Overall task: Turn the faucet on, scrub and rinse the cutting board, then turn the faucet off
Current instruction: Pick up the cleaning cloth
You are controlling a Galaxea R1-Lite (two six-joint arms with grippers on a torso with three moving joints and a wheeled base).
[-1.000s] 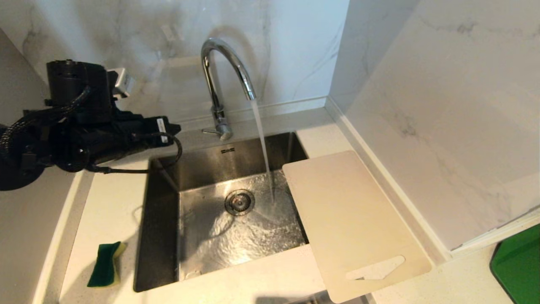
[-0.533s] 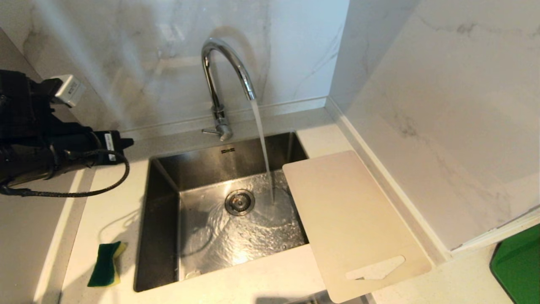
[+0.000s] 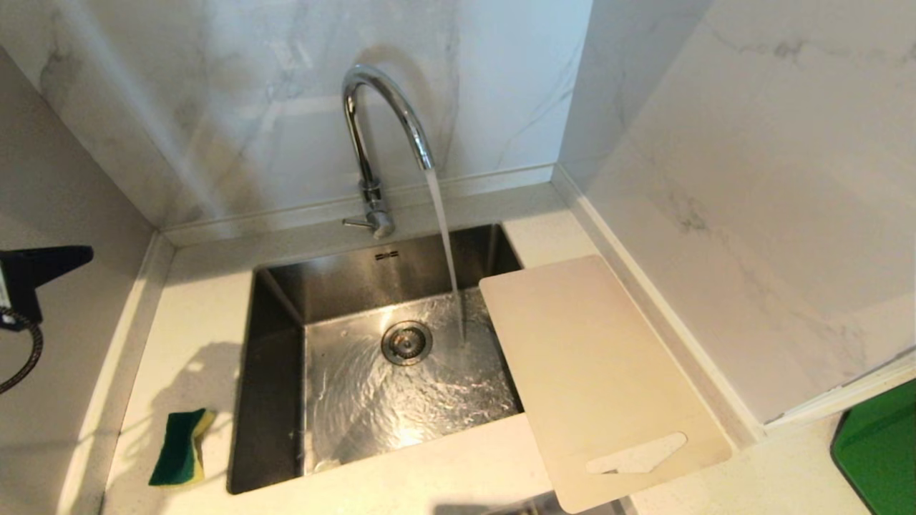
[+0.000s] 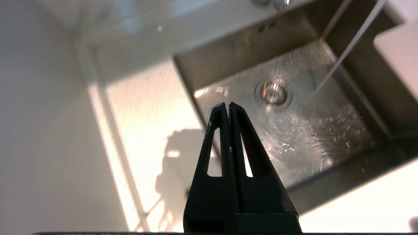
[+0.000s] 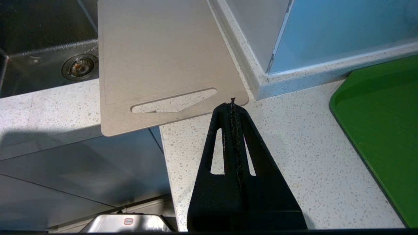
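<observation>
The chrome faucet (image 3: 379, 121) stands behind the sink, and a stream of water (image 3: 445, 243) runs from its spout into the basin; its small lever (image 3: 356, 224) sticks out to the left. The cream cutting board (image 3: 594, 372) lies flat on the counter to the right, one edge overhanging the sink, its handle slot (image 3: 637, 454) nearest me. My left gripper (image 3: 87, 252) is shut and empty at the far left, high over the counter beside the sink (image 4: 227, 105). My right gripper (image 5: 232, 103) is shut and empty, hovering just off the cutting board's (image 5: 163, 58) handle-end corner.
A green-and-yellow sponge (image 3: 179, 447) lies on the counter left of the steel sink (image 3: 275, 372). Marble walls close in at the back and right. A green tray (image 3: 880, 450) sits at the right on the counter (image 5: 382, 130).
My left arm has pulled away from beside the faucet lever, moving left until only its tip shows at the edge of the head view. Water keeps running. The board has not moved.
</observation>
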